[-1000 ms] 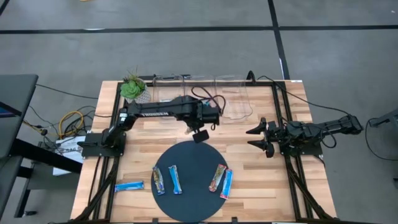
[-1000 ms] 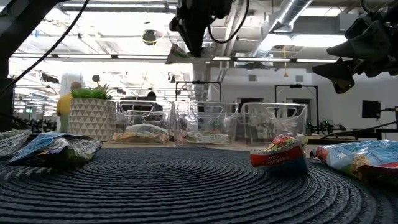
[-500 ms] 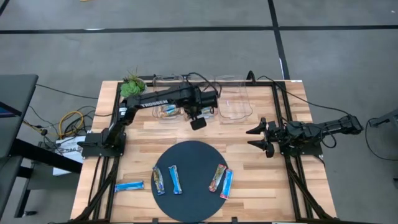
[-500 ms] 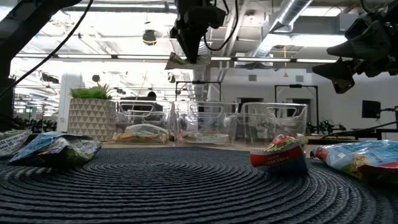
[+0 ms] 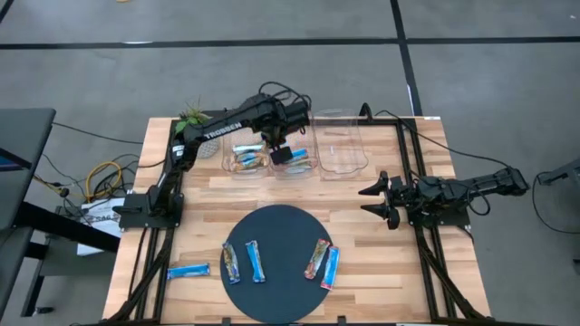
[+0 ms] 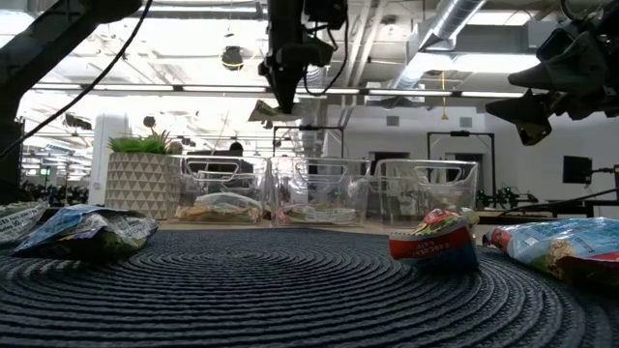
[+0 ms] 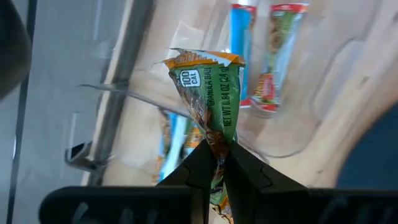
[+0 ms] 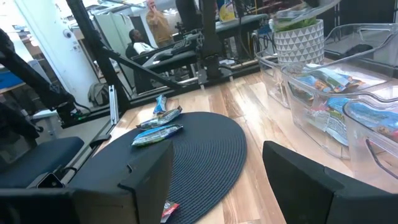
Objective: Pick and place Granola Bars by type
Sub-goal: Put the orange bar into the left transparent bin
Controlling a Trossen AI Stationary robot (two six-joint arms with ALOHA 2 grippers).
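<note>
My left gripper hangs high over the clear bins at the far edge, about above the middle bin, shut on a brown-orange-green granola bar. In the low view that bar pokes out under the left gripper. Four bars lie flat on the round dark mat: a multicoloured bar, a blue bar, another multicoloured bar and another blue bar. A blue bar lies on the wood left of the mat. My right gripper waits open over the table's right side. My left gripper pinches the multicoloured bar between its two fingers, across its wrapper partway along its length. The wrapper is crumpled in where the fingers meet it. The bar is lifted clear, and its crimped orange end sticks out beyond the fingertips over the bins.
Three clear bins stand in a row at the far edge: the left bin and the middle one hold bars, the right bin looks bare. A potted plant stands left of them. Dark frame rails run along both table sides.
My left gripper has carried the multicoloured bar from above the mat's far rim toward the table's far edge, and now stands over the bins. It has stayed shut on the bar. The bars on the mat and my right arm have kept still.
</note>
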